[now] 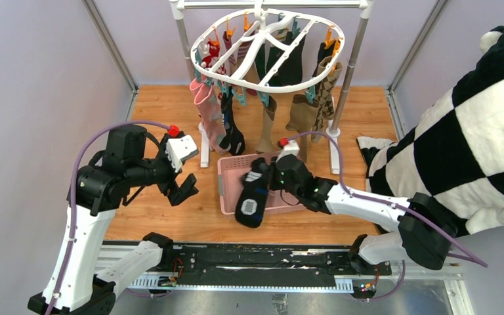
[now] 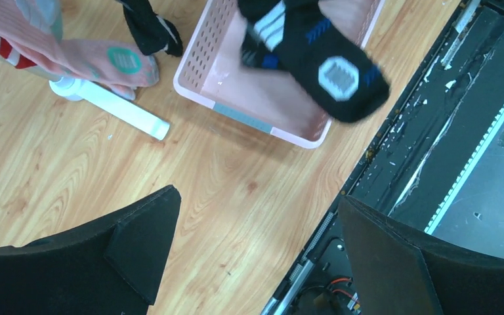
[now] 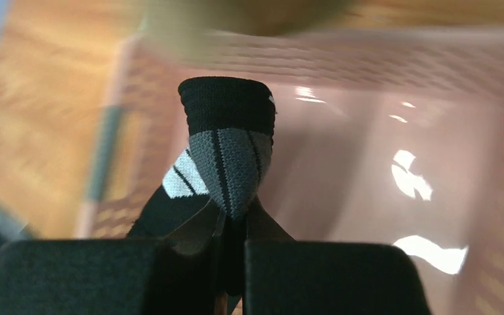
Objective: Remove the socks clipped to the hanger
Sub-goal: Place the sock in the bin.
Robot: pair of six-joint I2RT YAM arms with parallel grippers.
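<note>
Top view: the right hand is clenched on a black sock hanging across the near rim of the pink basket at mid-desk. The step looks like the drop-off. More socks hang clipped on the white hanger at the desk's far edge.

Left wrist view: the left hand is released, empty, above bare desk.

Right wrist view: the jaws pinch the sock's black, grey-ribbed cuff. Next, I judge, carry it further in, then let go.

White arm links, black joints; purple cables; red wrist caps; left gripper black.
</note>
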